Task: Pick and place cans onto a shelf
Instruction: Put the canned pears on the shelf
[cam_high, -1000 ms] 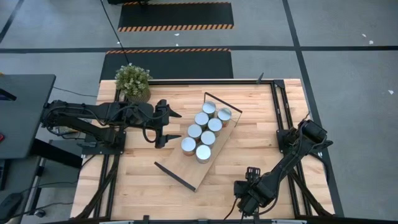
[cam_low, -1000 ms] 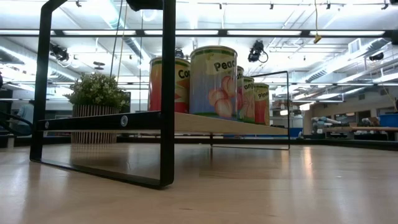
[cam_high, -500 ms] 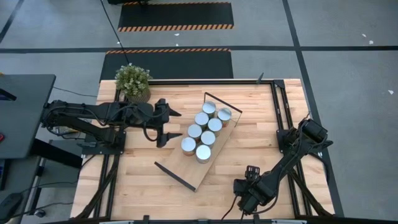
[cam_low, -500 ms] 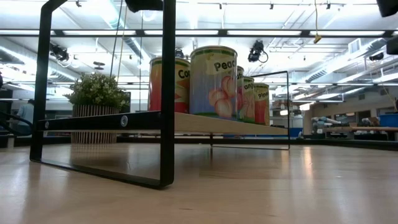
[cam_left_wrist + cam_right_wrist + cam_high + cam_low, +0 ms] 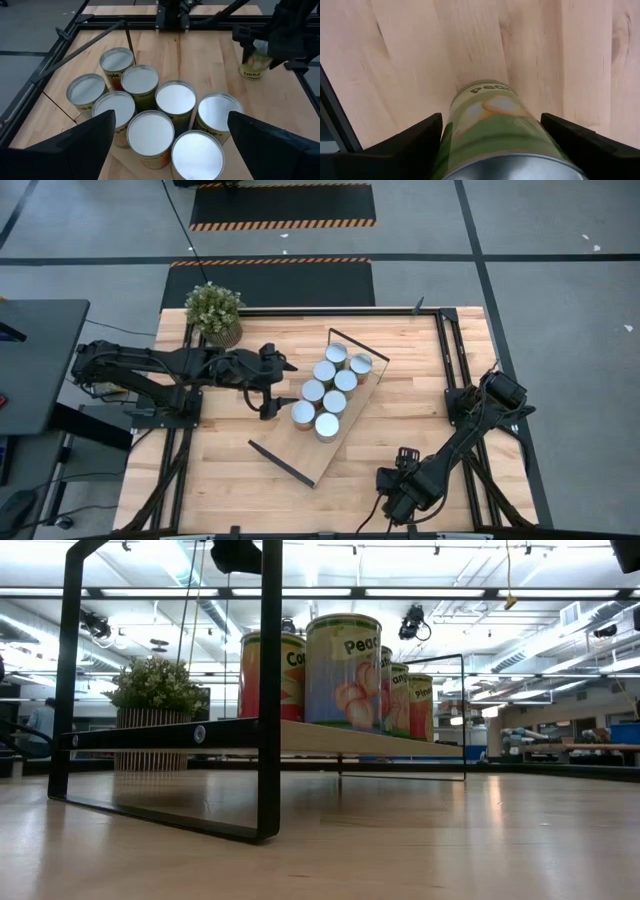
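Several cans (image 5: 324,392) with silver tops stand close together on the far half of the shelf (image 5: 296,452), a light-wood board with black wire frames at its ends. My left gripper (image 5: 276,388) hovers open at the shelf's left side, above the cans (image 5: 150,132) and touching none. Near the table's front right, my right gripper (image 5: 400,492) points down, shut on a single green-labelled can (image 5: 492,125). That can (image 5: 251,66) stands on the tabletop, apart from the shelf. My right gripper holds the can by its side wall (image 5: 451,131), pinched between the two fingers (image 5: 410,145), one on each opposite side. The fingers come from above, pointing down along the can. The can stands upside down with its top on the table.
A potted green plant (image 5: 214,311) stands at the table's far left corner. Black rails (image 5: 452,360) run along the table's far and right edges. Bare wood lies between the shelf and the right gripper. In the low view the shelf's near wire frame (image 5: 268,690) stands in front of the cans.
My left gripper has moved a little toward the shelf and down, staying open. The cans and the shelf have kept still.
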Controlling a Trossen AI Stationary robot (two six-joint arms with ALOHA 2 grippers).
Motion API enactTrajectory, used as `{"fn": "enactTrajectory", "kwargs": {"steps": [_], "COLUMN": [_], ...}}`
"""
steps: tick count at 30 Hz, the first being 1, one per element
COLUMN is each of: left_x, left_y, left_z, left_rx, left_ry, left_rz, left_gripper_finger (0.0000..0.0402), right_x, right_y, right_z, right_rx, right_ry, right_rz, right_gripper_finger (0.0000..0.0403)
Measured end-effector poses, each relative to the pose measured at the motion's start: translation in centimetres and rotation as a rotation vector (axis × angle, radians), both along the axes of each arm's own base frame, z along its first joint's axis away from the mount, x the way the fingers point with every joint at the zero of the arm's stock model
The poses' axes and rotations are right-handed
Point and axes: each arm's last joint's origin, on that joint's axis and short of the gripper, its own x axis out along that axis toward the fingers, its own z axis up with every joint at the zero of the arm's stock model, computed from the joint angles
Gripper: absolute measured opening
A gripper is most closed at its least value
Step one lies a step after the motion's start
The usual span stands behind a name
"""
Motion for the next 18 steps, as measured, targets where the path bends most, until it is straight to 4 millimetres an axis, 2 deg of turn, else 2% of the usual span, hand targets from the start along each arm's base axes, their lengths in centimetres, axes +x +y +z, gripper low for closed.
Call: {"fn": "enactTrajectory", "kwargs": {"steps": [7,12,16,18], "left_x": [-0.1,-0.1,0.0,0.6], "left_y": [0.0,0.0,0.0,-0.3], "left_z": [0.0,0.0,0.2,-0.6], "left_rx": [0.003,0.004,-0.003,-0.023], "left_ry": [0.003,0.008,-0.022,-0.076], "left_rz": [-0.002,-0.002,-0.012,-0.069], "left_gripper_finger": [0.0392,0.0392,0.0392,0.0392], "right_x": [0.0,0.0,-0.5,-1.2], "right_y": [0.0,-0.1,-0.5,-0.7], "right_z": [0.0,0.4,2.9,4.3], "right_rx": [-0.001,-0.005,-0.063,-0.118], "right_ry": [0.002,-0.003,-0.151,-0.256], "right_rz": [0.002,0.002,0.006,0.001], "right_gripper_finger": [0.0306,0.031,0.0311,0.0311]}}
